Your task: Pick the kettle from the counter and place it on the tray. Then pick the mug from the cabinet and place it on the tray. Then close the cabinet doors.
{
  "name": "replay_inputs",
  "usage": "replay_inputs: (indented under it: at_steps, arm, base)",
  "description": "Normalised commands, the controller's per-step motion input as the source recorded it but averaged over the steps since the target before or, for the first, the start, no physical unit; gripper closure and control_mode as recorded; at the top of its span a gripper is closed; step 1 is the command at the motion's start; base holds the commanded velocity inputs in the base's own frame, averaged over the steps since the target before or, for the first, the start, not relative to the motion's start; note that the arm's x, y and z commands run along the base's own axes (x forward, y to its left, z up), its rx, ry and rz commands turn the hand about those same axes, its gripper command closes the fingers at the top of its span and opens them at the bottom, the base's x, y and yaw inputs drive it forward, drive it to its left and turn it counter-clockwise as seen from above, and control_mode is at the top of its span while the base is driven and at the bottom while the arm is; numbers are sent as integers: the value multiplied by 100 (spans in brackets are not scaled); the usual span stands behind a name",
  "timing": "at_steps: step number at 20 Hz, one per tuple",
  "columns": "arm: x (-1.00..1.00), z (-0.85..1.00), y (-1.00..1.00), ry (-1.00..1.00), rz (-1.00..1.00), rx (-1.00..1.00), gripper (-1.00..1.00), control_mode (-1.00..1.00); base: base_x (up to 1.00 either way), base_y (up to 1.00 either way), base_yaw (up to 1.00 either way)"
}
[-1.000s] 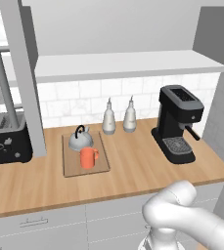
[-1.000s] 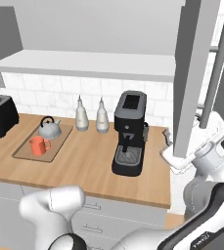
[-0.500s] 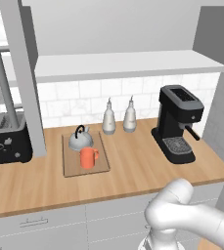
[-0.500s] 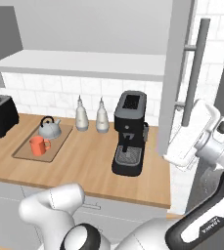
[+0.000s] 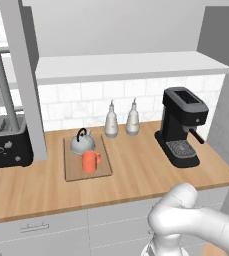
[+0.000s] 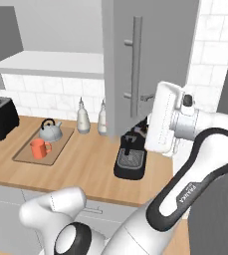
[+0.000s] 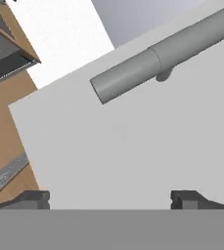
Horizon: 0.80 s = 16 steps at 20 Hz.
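**A:** Where does your door [image 6: 145,64] lie from the tool [image 7: 111,199]?

**B:** Straight ahead of it. In the hand view the grey panel is right in front of your two fingertips [image 7: 33,199], which stand spread wide with nothing between them. In the right base view the hand is at the door's right edge, above the desk's [image 5: 136,175] right end, by the coffee machine [image 5: 182,126].

**A:** And the bar handle [image 7: 167,51]?

**B:** Its long axis runs vertically down the panel, seen in the right base view; the hand view is rolled, so there it slants across the top. You're beside the handle, not around it. I judge a push on the flat face is what swings it shut.

**A:** How does it look?

**B:** Tall, plain, flat grey, standing open. The other door [image 5: 23,80] hangs open over the desk's left end.

**A:** The rest?

**B:** Kettle [image 5: 82,142] and mug [image 5: 90,161] both sit on the tray [image 5: 71,170], mug nearer the front edge.
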Motion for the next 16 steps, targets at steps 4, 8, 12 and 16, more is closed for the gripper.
replay_inputs:
  at_steps: [4, 8, 12, 16]
  arm:
    - [9, 46, 76, 13, -1, -23, -100, -100]
    - [25, 38, 74, 14, -4, -23, -100, -100]
    - [51, 29, 63, 15, -8, -19, -100, -100]
    - [70, 10, 48, 9, -11, -16, -100, -100]
  base:
    - [0, 0, 0]
    - [0, 0, 0]
    - [0, 0, 0]
    - [0, 0, 0]
